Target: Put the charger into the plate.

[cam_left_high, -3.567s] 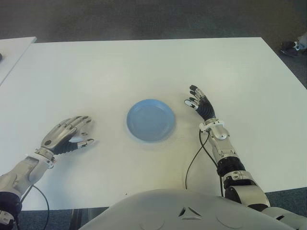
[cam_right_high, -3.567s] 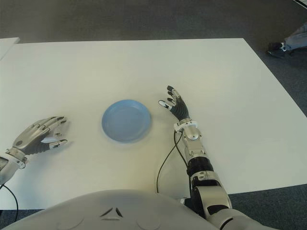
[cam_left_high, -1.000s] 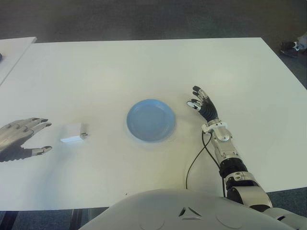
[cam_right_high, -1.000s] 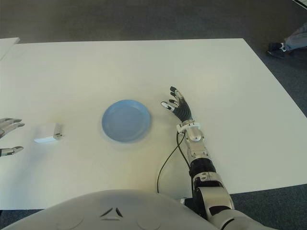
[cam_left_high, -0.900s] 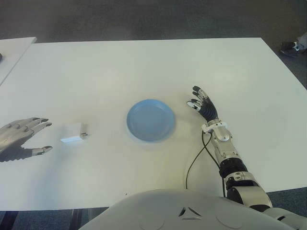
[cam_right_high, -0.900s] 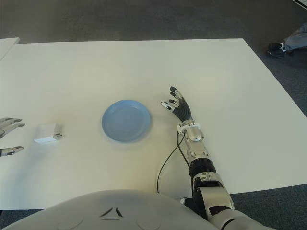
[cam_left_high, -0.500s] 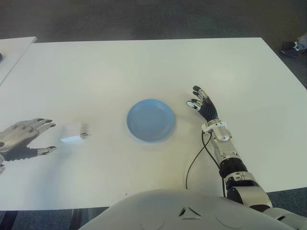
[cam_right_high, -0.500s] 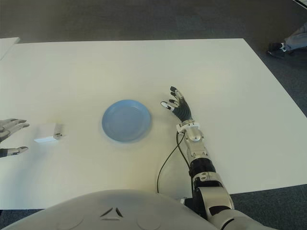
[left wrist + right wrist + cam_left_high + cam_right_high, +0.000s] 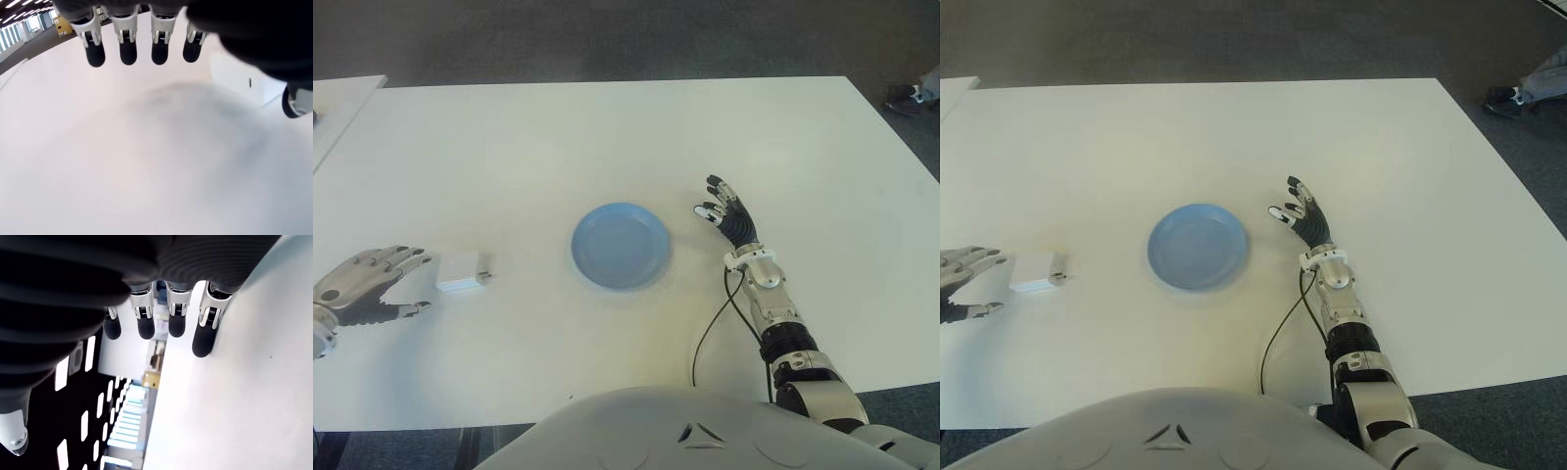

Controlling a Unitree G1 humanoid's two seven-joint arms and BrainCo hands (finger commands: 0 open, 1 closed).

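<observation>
One white table [image 9: 607, 137] holds plate [image 9: 621, 245] and charger [image 9: 462, 273], dark floor [image 9: 607, 39] beyond.

No writing, label, brand or number could be read anywhere: the charger [image 9: 461, 273], the plate [image 9: 621, 245] and the bench [image 9: 607, 137] each showed plain, unmarked surfaces.

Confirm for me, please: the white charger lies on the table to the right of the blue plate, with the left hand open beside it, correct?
Not quite: the left eye view shows the charger left of the plate, not right. The left hand is indeed open beside it.
</observation>
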